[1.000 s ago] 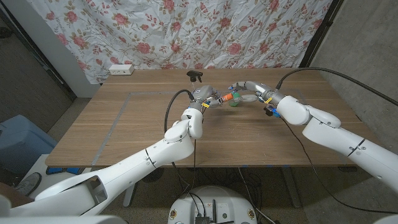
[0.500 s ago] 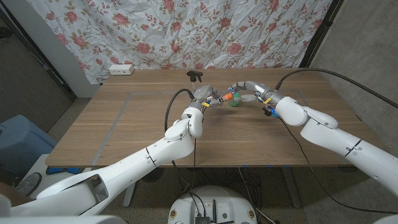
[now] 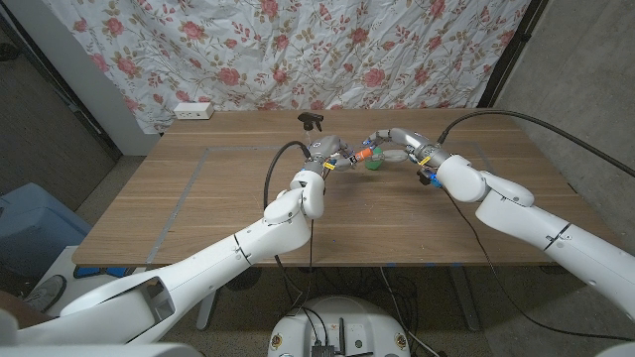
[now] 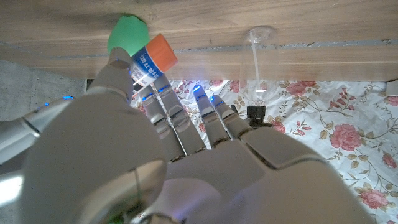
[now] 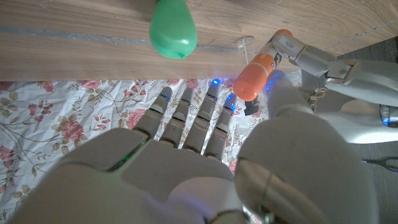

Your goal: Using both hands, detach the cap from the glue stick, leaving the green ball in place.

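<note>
left hand (image 3: 332, 158): mine, pinching the glue stick (image 4: 146, 62) by its barrel, thumb against a finger, other fingers spread out and clear. Holding the body leaves the capped end free for the other side.
right hand (image 3: 389, 145): thumb is on the orange cap (image 5: 255, 73), other fingers straight and apart. I read that as not yet a pinch on the cap, but the opposing finger is hidden, so that is uncertain.
glue stick: lifted off the wooden table (image 3: 198, 198), spanning between both hands at the far middle, roughly level. Off the surface so a pull along its axis drags on nothing.
cap: seated on the stick as far as I can see; no gap visible.
green ball (image 3: 374, 165): on the table just beside the hands, apart from the stick. Looks more pear-shaped than round in the right wrist view.
step: my guess is left grip set, right grip and pull-apart pending.
risk: ball sits near the pull line; a jerk could nudge it.
clear stem thing (image 5: 243, 42): on the table near the ball, can't identify.
</note>
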Motion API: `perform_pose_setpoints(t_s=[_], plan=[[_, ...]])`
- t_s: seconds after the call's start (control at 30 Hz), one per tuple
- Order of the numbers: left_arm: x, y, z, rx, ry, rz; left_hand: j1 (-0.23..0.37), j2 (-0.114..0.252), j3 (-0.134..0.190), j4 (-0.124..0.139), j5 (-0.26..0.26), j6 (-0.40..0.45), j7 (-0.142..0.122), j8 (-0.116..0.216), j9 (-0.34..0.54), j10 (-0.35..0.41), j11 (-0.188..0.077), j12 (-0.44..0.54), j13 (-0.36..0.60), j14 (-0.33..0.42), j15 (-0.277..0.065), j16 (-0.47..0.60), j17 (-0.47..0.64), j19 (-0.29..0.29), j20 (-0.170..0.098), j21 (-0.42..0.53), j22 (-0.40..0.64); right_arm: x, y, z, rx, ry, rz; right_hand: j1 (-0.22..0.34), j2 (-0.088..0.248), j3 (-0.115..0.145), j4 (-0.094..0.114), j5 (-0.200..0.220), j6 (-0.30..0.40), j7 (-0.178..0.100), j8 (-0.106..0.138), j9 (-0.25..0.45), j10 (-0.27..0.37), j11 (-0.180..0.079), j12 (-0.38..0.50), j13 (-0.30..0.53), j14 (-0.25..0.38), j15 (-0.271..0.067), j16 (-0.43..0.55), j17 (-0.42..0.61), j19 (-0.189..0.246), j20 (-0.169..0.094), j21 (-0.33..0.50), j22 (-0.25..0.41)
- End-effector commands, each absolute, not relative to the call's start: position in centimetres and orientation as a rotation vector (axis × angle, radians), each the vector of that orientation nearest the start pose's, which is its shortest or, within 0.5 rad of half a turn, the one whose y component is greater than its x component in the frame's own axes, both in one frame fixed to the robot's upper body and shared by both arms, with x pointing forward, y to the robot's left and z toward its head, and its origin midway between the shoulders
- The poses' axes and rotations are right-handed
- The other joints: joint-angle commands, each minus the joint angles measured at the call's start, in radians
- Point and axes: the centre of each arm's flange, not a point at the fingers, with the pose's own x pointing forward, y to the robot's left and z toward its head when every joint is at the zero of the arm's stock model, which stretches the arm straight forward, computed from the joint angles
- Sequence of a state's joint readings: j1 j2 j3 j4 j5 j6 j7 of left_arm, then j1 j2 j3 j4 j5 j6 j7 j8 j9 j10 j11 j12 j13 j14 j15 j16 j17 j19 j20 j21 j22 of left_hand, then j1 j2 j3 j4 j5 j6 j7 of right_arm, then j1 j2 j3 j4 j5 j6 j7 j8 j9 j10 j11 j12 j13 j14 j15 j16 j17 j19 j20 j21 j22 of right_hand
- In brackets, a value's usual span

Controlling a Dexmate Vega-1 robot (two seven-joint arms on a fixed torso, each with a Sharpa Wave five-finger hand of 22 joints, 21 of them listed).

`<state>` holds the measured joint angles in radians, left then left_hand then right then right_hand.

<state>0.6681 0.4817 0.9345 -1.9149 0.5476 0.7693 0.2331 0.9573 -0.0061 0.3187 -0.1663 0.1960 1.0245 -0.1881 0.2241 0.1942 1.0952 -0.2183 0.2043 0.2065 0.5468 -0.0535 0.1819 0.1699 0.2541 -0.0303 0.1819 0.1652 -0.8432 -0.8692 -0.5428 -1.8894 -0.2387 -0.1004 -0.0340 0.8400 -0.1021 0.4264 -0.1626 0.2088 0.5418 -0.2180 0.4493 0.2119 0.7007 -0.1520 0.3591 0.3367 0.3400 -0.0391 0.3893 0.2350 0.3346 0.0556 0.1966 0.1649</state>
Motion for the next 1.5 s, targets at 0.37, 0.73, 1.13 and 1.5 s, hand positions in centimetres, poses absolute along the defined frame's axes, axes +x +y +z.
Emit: perform_pose_setpoints(t_s=[0.37,0.73,1.13,1.5], plan=[[56.08,5.76,1.24,1.168,-0.61,0.141,0.001,0.012,0.001,0.005,0.005,0.05,0.034,0.002,0.005,0.016,-0.007,0.004,0.003,0.011,-0.117,0.007,0.003,-0.003,-0.001,0.002,0.001,56.78,-20.84,2.45,-1.16,-0.74,0.154,0.042,0.021,-0.01,0.001,-0.001,0.068,-0.002,0.035,0.008,0.061,-0.019,0.012,0.014,0.039,-0.096,0.036,0.014,0.018,-0.005,-0.006,0.002],[56.01,6.05,1.18,1.17,-0.609,0.143,0.001,0.013,0.0,0.004,0.005,0.049,0.033,0.001,0.005,0.018,-0.007,0.005,0.004,0.011,-0.117,0.007,0.003,-0.003,-0.001,0.002,0.001,57.08,-20.7,2.69,-1.163,-0.746,0.159,0.051,0.033,-0.023,0.005,-0.005,0.105,-0.002,0.053,0.012,0.107,-0.037,0.021,0.024,0.059,-0.118,0.059,0.024,0.027,-0.009,-0.006,0.002],[56.12,6.01,1.32,1.171,-0.612,0.145,0.0,0.013,-0.001,0.004,0.005,0.051,0.033,0.0,0.005,0.019,-0.007,0.004,0.004,0.011,-0.117,0.007,0.003,-0.003,-0.001,0.002,0.001,57.36,-21.1,2.75,-1.162,-0.738,0.181,0.057,0.039,-0.033,0.006,-0.008,0.119,-0.003,0.062,0.014,0.135,-0.033,0.025,0.032,0.072,-0.119,0.076,0.03,0.034,-0.008,-0.005,0.002],[56.24,5.86,1.45,1.171,-0.618,0.142,0.0,0.014,-0.001,0.004,0.005,0.052,0.032,0.0,0.005,0.019,-0.007,0.004,0.004,0.011,-0.117,0.007,0.003,-0.003,-0.002,0.002,0.001,57.42,-21.36,2.66,-1.151,-0.743,0.183,0.044,0.039,-0.051,0.013,-0.011,0.141,-0.002,0.075,0.018,0.165,-0.034,0.03,0.041,0.085,-0.123,0.094,0.037,0.039,-0.004,-0.006,0.002]])
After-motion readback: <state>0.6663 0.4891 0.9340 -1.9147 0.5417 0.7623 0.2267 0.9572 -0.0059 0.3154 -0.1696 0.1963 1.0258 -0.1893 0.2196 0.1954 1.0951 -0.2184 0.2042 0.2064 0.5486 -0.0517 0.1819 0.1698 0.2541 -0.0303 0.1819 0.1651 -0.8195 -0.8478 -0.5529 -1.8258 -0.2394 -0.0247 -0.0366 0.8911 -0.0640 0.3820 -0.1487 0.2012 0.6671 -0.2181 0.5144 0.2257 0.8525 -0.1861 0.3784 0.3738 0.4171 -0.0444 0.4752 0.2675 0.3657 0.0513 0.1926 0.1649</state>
